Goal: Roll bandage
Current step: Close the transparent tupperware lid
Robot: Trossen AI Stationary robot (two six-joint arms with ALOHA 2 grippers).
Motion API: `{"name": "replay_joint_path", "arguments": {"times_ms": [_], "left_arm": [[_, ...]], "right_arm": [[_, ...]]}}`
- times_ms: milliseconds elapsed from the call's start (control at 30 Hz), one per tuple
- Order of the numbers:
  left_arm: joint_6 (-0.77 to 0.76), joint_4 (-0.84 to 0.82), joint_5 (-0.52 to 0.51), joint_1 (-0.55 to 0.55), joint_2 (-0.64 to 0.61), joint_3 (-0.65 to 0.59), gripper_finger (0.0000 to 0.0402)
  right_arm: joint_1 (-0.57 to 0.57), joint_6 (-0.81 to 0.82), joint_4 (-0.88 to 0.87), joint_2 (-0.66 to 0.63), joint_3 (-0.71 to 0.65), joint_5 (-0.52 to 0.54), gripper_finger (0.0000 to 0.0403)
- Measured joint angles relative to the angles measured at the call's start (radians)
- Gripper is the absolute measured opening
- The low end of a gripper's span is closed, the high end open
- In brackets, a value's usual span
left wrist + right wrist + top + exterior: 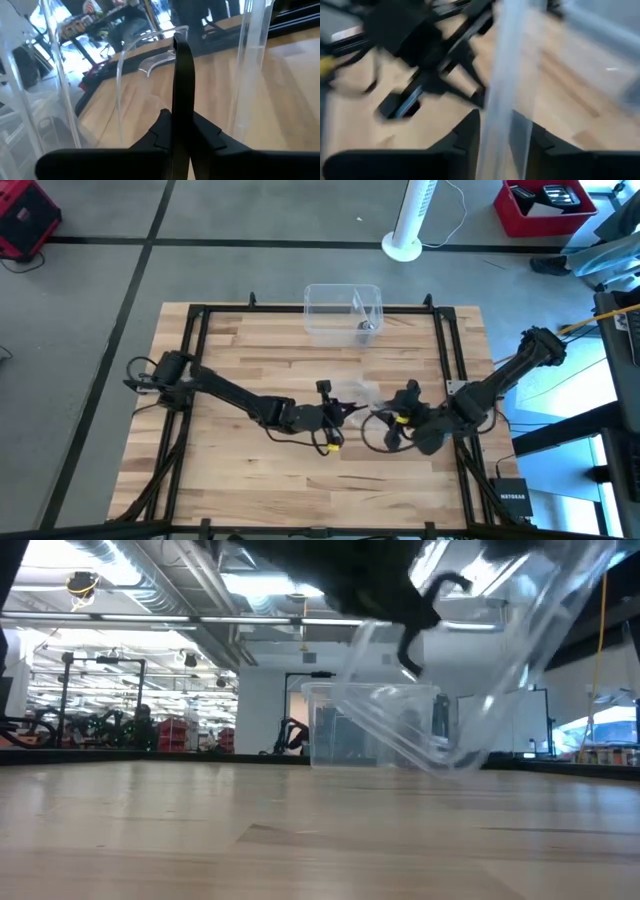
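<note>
2 grippers meet mid-table: the left gripper (182,142) pinches clear plastic, the right gripper (495,140) is releasing clear plastic (512,65). No bandage shows; the right should let go and the left keep hold.

Both arms stretched low toward table centre, left tool (352,411) clamped and right tool (385,423) opening, tips close together.
</note>
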Motion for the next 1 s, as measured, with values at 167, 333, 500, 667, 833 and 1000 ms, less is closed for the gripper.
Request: {"name": "replay_joint_path", "arguments": {"times_ms": [167, 333, 500, 667, 833, 1000], "left_arm": [[-0.043, -0.197, -0.001, 0.001, -0.130, 0.000, 0.0024], [-0.110, -0.399, 0.023, 0.054, -0.289, 0.017, 0.0028], [-0.166, -0.758, 0.144, 0.202, -0.347, 0.188, 0.0025], [-0.103, -0.924, 0.386, 0.413, -0.336, 0.362, 0.0029], [0.006, -1.003, 0.533, 0.595, -0.287, 0.466, 0.0025], [0.117, -1.143, 0.604, 0.696, -0.165, 0.615, 0.0024]], "right_arm": [[0.050, -0.086, -0.033, -0.103, 0.055, -0.103, 0.0141], [0.119, -0.123, -0.106, -0.191, 0.063, -0.084, 0.0173], [0.137, -0.148, -0.156, -0.206, -0.025, 0.029, 0.0192], [0.121, -0.148, -0.065, -0.206, -0.201, 0.140, 0.0195], [0.059, -0.148, 0.164, -0.205, -0.394, 0.182, 0.0195], [-0.014, -0.145, 0.402, -0.196, -0.546, 0.098, 0.0195]]}}
